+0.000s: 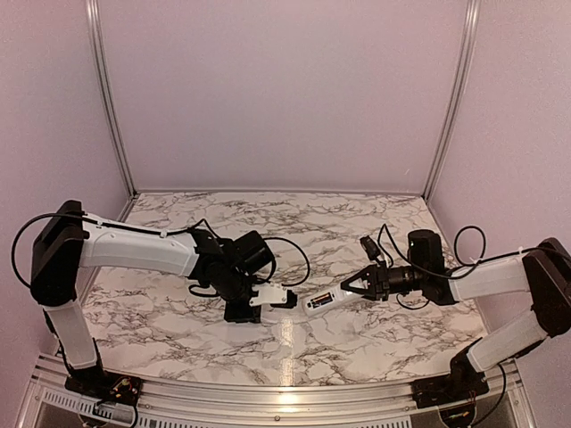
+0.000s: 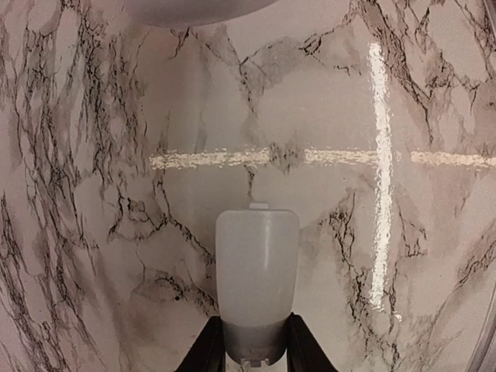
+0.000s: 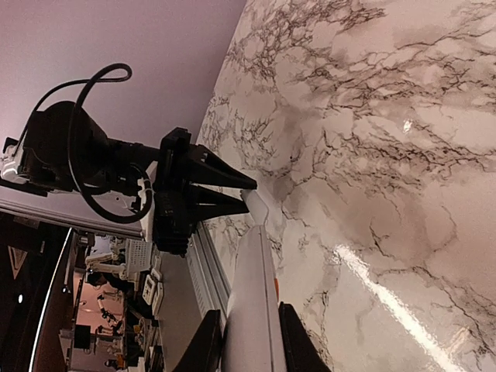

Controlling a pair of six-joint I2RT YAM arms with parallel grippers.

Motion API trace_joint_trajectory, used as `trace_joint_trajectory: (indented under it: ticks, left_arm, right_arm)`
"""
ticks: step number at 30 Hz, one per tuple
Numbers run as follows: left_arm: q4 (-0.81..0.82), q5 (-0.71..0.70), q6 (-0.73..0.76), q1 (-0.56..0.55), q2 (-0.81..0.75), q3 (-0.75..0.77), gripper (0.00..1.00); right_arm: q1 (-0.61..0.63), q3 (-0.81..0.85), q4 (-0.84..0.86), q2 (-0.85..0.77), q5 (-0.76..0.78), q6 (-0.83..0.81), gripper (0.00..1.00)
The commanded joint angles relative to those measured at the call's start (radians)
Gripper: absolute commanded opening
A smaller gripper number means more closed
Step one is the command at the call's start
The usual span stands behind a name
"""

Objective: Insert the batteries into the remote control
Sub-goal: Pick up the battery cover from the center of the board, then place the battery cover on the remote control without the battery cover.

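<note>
Tabletop (image 1: 178,330): white marble pattern with dark veins, enclosed by pale lilac walls (image 1: 285,89); bright light streaks are reflected near its middle.
Left arm (image 1: 134,248): white and black, reached in from the left toward the centre of the tabletop.
Left end effector (image 2: 257,345): closed to a narrow gap on a white plastic panel (image 2: 256,267); the panel's near end is pinched between the two dark fingers (image 2: 208,347).
White plastic panel: slim, rounded rectangle, slightly translucent, with a small tab at its far end; it is carried over the tabletop, its free end directed toward the right arm.
Right arm (image 1: 495,276): reached in from the right, cables looped over its wrist.
Right end effector (image 1: 350,287): closed on the remote control (image 1: 323,300), which is gripped at one end between both fingers.
Remote control: white, slim, held near the centre of the tabletop, its free end pointed at the left end effector; in the right wrist view it is seen edge-on.
Relation: the remote's free end lies just beside the panel's tip; contact between them cannot be told.
Contact with tabletop: cannot be told for either item.
</note>
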Motion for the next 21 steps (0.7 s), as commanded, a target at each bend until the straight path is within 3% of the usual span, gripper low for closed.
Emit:
trace_joint_trajectory:
  ticks: [1, 11, 21]
  left_arm:
    - [0.035, -0.006, -0.097, -0.025, -0.095, 0.032, 0.22]
    - [0.026, -0.046, -0.318, -0.083, -0.085, 0.187, 0.25]
    - [-0.056, -0.174, -0.322, -0.130, 0.017, 0.296, 0.28]
  right_arm:
    - [-0.005, -0.025, 0.109, -0.031, 0.045, 0.069, 0.00]
    - [0.037, -0.065, 0.245, -0.013, 0.109, 0.188, 0.00]
    - [0.125, -0.053, 0.317, 0.064, 0.147, 0.253, 0.00]
